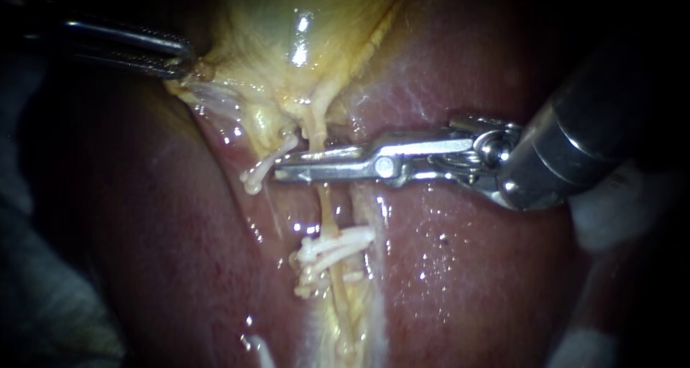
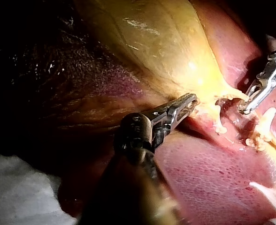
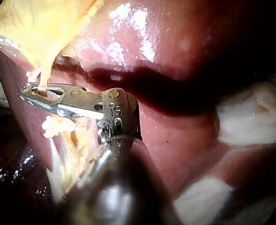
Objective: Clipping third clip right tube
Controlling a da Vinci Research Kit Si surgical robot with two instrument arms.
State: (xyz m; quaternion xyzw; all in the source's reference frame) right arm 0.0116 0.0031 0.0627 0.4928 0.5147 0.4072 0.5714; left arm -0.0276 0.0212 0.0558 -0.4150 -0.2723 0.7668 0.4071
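Our right instrument [image 1: 284, 168] lies across the liver [image 1: 460, 267], its jaws pressed narrowly on the right tube [image 1: 325, 208], just above the white clips [image 1: 338, 246] on that tube. Our left instrument [image 1: 187, 65] pinches the gallbladder [image 1: 287, 23] edge in its jaws.

Right instrument [image 1: 295, 168] shiny metal; liver [image 1: 467, 282] wet, glossy

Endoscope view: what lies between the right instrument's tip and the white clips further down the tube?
In the endoscope view, only a short bare stretch of the tube, lying on the liver, separates the right instrument from the white clips.
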